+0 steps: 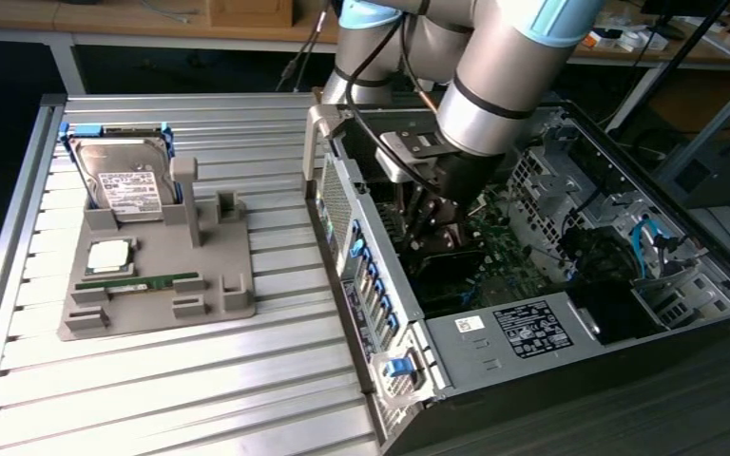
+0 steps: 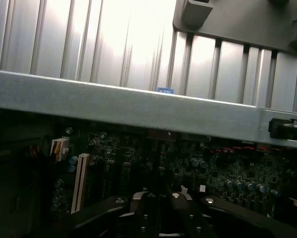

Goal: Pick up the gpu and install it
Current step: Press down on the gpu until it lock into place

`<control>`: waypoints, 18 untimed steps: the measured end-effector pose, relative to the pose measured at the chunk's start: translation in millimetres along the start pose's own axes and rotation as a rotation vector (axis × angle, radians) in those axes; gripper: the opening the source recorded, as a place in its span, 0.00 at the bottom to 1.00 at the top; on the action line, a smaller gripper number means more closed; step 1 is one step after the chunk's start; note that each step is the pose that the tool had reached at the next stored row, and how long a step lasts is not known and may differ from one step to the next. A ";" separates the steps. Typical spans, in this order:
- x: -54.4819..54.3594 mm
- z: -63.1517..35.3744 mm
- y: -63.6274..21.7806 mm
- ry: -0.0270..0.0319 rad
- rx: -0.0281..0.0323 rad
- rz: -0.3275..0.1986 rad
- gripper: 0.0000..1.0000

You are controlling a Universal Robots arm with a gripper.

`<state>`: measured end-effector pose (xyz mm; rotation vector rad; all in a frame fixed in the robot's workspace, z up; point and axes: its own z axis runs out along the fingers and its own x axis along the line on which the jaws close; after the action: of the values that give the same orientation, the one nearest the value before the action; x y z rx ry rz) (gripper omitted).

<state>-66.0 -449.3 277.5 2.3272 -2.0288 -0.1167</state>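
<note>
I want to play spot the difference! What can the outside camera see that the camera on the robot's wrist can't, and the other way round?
The outside camera alone shows the robot arm reaching down into the open computer case, plus a hard drive, a square chip and a green memory stick sitting on a gray holder.

The wrist camera alone gives a close look at a white slot on the circuit board, with the shut jaws just above the board.

Both show the ribbed metal table, the case's metal wall and the circuit board inside.
</note>
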 end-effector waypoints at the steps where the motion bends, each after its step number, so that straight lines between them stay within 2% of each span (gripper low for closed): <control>1: 0.2 0.0 -1.0 0.0000 -0.0009 0.000 0.11; 13: 0.0 7.2 1.3 0.0002 -0.0024 0.000 0.11; 18: 3.1 7.9 3.8 -0.0001 -0.0022 0.000 0.11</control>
<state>-70.0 -452.8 269.9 2.3259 -2.0277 -0.1190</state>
